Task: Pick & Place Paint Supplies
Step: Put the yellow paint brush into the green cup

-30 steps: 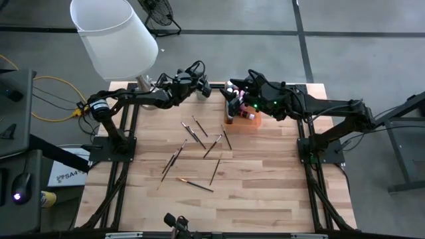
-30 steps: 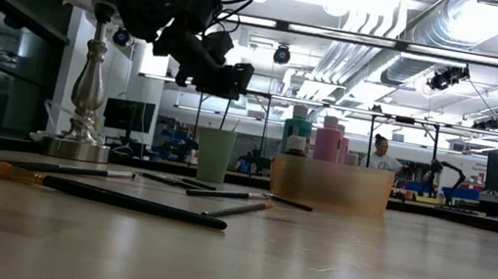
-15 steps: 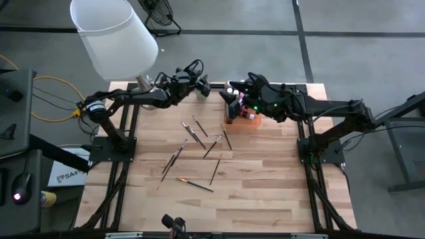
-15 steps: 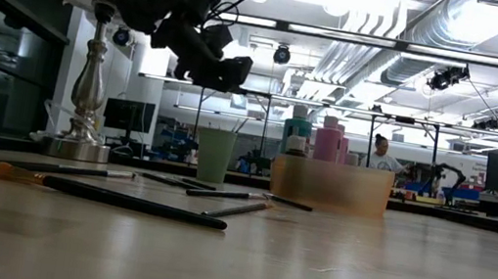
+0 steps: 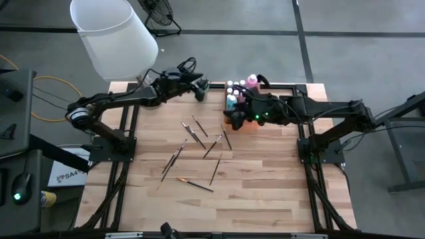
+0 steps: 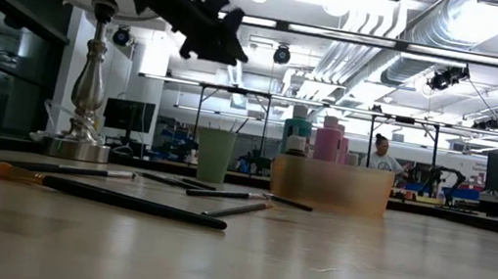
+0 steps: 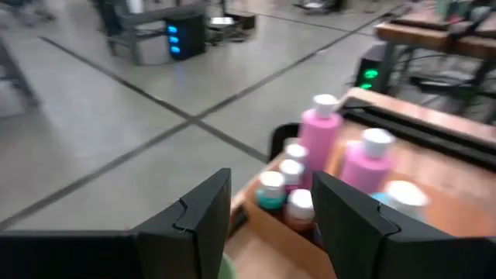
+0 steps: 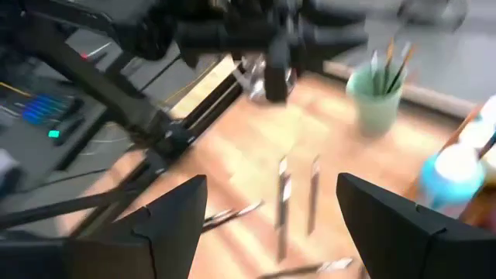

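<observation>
Several thin dark-handled paintbrushes [image 5: 199, 131] lie scattered flat on the middle of the wooden table. A pale green cup [image 6: 215, 154] stands at the far edge with a few brushes [image 8: 387, 66] upright in it. Pale-capped pink, teal and brown paint bottles [image 7: 318, 139] stand upright in a tan box [image 6: 331, 186] right of the cup. My left gripper [image 5: 200, 88] hovers open, high above the cup, and holds nothing. My right gripper [image 8: 283, 232] hangs open and wide above the box's near left corner, over the table.
A large white lampshade [image 5: 113, 36] on a silver base [image 6: 89, 86] stands at the table's far left corner, close behind my left arm. The near half of the table lies bare below the brushes. A person [image 6: 381, 151] shows far off in the room.
My left gripper has risen away from the green cup and tipped up toward level. My right gripper has rolled and tipped downward, sinking a little, so its tip now shows at the top of the low view and the bottles show uncovered from above.
</observation>
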`<act>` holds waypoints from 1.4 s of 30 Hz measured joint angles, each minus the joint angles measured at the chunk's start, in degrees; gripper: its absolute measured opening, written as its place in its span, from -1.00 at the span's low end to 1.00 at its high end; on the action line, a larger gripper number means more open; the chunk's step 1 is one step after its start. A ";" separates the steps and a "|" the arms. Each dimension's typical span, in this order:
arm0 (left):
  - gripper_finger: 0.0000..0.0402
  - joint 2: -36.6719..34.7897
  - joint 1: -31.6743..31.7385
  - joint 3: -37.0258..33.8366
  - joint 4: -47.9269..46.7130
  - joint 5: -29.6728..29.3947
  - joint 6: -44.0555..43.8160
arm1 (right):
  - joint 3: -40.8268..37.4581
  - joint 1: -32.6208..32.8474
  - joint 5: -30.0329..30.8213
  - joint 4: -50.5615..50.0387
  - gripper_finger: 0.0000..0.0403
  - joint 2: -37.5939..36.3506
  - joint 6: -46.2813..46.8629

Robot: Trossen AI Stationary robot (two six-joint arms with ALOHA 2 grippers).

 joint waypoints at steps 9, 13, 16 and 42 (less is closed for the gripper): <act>-0.13 -7.95 -0.11 0.00 -7.40 6.27 -1.19 | 0.00 0.49 -7.42 4.32 0.40 2.09 12.96; -0.13 -10.50 -0.11 0.00 -8.52 9.66 -1.23 | 0.11 1.51 -9.84 14.00 0.40 4.78 11.24; -0.13 -12.41 -1.26 0.00 -10.32 11.18 -1.64 | 0.10 1.78 -12.08 18.47 0.39 7.36 11.39; -0.13 -34.55 -14.97 0.03 -24.26 4.16 6.78 | 28.50 6.29 -22.57 -7.90 -0.06 29.44 27.57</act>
